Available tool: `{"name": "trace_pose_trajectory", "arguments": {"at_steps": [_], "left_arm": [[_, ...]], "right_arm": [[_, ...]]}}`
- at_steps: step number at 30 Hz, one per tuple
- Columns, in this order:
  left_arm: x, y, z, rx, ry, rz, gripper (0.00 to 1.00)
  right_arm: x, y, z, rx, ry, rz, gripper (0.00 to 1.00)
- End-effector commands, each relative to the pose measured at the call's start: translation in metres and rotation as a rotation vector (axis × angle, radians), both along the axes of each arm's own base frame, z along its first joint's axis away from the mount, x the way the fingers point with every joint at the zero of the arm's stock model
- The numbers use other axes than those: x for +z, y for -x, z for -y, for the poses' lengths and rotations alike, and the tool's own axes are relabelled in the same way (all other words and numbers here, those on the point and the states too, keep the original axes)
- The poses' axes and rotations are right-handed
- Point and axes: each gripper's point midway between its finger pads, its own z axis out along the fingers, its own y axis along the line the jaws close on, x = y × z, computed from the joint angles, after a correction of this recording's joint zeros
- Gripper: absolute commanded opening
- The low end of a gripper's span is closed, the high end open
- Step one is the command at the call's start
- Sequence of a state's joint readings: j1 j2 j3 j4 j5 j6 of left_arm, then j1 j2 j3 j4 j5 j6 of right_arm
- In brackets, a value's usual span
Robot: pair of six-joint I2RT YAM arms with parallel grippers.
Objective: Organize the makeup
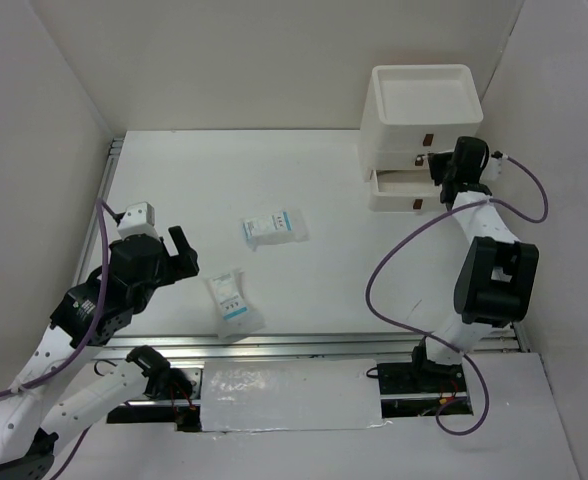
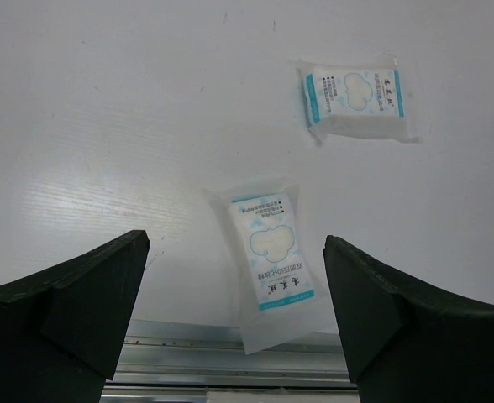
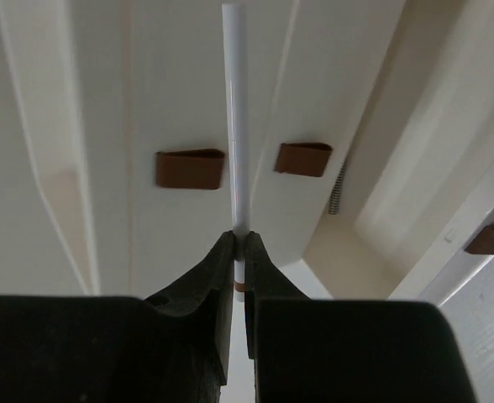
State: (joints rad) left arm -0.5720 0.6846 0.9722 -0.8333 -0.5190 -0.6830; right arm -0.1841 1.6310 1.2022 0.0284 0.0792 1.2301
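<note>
Two white-and-blue printed sachets lie flat on the white table: one (image 1: 274, 229) near the middle, one (image 1: 232, 300) by the front rail. The left wrist view shows the far one (image 2: 354, 94) and the near one (image 2: 270, 252). My left gripper (image 1: 184, 255) is open and empty, just left of the near sachet, and looks down on it (image 2: 236, 243). My right gripper (image 1: 436, 165) is at the front of the drawer unit, shut (image 3: 239, 239) on a thin pale grey pencil (image 3: 233, 126) that points at the drawers. No sponges, palettes or compact are in view.
The white stacked drawer unit (image 1: 421, 100) stands at the back right, its top tray open and a lower drawer (image 1: 399, 190) pulled out a little. Brown pull tabs (image 3: 190, 168) show on the drawer fronts. A metal rail (image 1: 304, 345) and a white sheet (image 1: 289, 397) run along the near edge.
</note>
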Motion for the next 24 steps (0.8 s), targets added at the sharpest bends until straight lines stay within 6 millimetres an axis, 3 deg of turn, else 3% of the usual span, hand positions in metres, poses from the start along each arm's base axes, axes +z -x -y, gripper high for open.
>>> {"name": "trace_pose_trajectory", "arguments": {"at_steps": [1, 4, 6, 8, 11, 13, 14, 16, 18, 21, 22, 23, 24], "left_arm": [[0.008, -0.004, 0.0, 0.006, 0.005, 0.037, 0.99], [0.008, -0.004, 0.0, 0.008, 0.003, 0.032, 0.99], [0.008, -0.005, 0.0, 0.008, 0.0, 0.03, 0.99], [0.007, -0.005, 0.0, 0.008, -0.004, 0.027, 0.99], [0.007, -0.005, 0.0, 0.007, -0.007, 0.025, 1.0], [0.007, -0.006, 0.001, 0.006, -0.004, 0.027, 1.0], [0.006, -0.006, 0.001, 0.005, -0.005, 0.024, 1.0], [0.006, -0.006, 0.002, 0.001, -0.006, 0.023, 0.99], [0.007, -0.007, 0.002, 0.0, -0.006, 0.024, 0.99], [0.007, -0.006, 0.002, -0.001, -0.005, 0.025, 0.99], [0.008, -0.006, 0.001, 0.0, -0.004, 0.028, 0.99], [0.008, -0.006, 0.001, -0.001, -0.001, 0.03, 0.99], [0.009, -0.005, 0.001, 0.001, 0.001, 0.033, 1.0]], "right_arm": [[-0.021, -0.008, -0.01, 0.045, -0.076, -0.049, 0.03], [-0.042, -0.013, -0.015, 0.076, -0.114, -0.086, 0.03], [-0.042, -0.018, -0.018, 0.094, -0.123, -0.06, 0.04], [-0.046, -0.023, -0.025, 0.143, -0.131, -0.032, 0.18], [-0.049, -0.025, -0.031, 0.189, -0.123, -0.052, 0.64], [-0.043, -0.02, -0.03, 0.184, -0.11, -0.048, 0.69], [-0.049, -0.014, -0.029, 0.17, -0.109, -0.057, 0.72], [-0.04, -0.003, -0.026, 0.156, -0.101, -0.029, 0.72], [-0.058, 0.017, -0.021, 0.121, -0.098, -0.057, 0.69], [-0.084, 0.05, -0.013, 0.049, -0.086, -0.112, 0.56], [-0.084, 0.06, -0.012, 0.03, -0.083, -0.109, 0.37], [-0.103, 0.072, -0.009, 0.0, -0.076, -0.138, 0.29], [-0.109, 0.077, -0.004, -0.03, -0.065, -0.146, 0.25]]}}
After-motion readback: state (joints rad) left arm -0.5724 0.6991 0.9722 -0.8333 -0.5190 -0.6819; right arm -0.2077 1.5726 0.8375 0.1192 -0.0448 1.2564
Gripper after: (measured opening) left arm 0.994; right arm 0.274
